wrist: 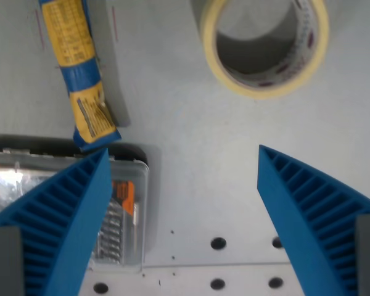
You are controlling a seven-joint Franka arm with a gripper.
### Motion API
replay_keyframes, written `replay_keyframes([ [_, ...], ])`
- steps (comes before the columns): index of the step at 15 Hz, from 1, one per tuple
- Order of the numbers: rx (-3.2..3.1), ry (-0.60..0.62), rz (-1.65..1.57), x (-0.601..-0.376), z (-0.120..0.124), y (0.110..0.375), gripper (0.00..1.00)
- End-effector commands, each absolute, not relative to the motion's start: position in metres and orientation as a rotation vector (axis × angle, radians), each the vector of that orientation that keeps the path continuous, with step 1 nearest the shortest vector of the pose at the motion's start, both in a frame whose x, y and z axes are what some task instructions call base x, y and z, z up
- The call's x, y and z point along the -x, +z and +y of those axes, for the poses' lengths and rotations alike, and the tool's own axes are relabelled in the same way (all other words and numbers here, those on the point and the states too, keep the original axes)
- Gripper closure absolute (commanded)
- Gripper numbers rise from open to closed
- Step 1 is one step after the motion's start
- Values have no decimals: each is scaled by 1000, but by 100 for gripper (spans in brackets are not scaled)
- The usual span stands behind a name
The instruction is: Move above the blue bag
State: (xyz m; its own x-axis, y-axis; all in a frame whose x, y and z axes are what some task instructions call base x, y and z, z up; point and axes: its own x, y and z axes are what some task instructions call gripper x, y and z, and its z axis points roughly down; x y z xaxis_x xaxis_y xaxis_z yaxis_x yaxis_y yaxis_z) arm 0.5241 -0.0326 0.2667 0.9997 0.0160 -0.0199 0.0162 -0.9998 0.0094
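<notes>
We look straight down from the wrist onto a pale grey tabletop; our hand fills the lower part of the view, its two ribbed blue fingers spread wide apart, one rising from the lower left corner and the other from the lower right; nothing shows between them but the right end of a clear plastic box and bare surface, so the hand is open and holds nothing.

The blue bag lies in the upper left of the wrist view; it is a long, narrow packet, blue along its edges with yellow printed panels, running from the top edge down and slightly toward the wrist view's right; its lower end reaches just over the top edge of a clear plastic box, though we cannot tell whether the two touch; the bag lies up and to the left of the gap between our fingers, not under it.

The box sits at the lower left, partly hidden behind the left finger; it has a dark rim along its top edge, and we see metal bits and an orange piece inside.

A roll of tape, cream-coloured with a printed inner core, lies flat at the upper right, well apart from the bag; a few round holes mark the tabletop near the bottom edge.
</notes>
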Motion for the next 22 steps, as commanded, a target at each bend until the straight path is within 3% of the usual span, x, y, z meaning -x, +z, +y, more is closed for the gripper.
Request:
replay_keyframes([
  [1, -3112, 37, 29, -526, -24, 259, 0],
  [22, -3035, 15, 113, -552, 39, 168, 0],
])
